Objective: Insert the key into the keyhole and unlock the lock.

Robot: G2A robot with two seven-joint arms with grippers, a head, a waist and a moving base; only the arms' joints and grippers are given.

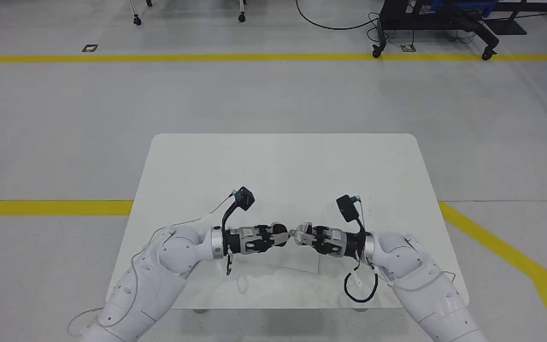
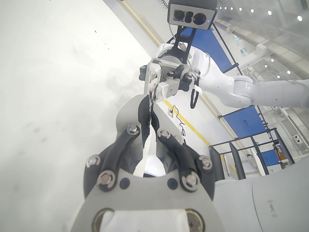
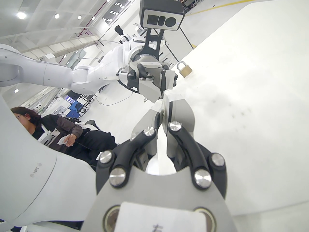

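The key (image 2: 151, 96), a small metal sliver, sits above the bench (image 1: 282, 162) just where the tips of the two claws meet. The left claw (image 2: 150, 105) is closed, its dark pads drawn close together. The right claw (image 3: 164, 105) is closed too, with its taped tips against the left's. Which of them bears the key I cannot tell. The brass lock (image 3: 184, 69) lies on the bench near the left claw, its shackle shut, touching neither claw.
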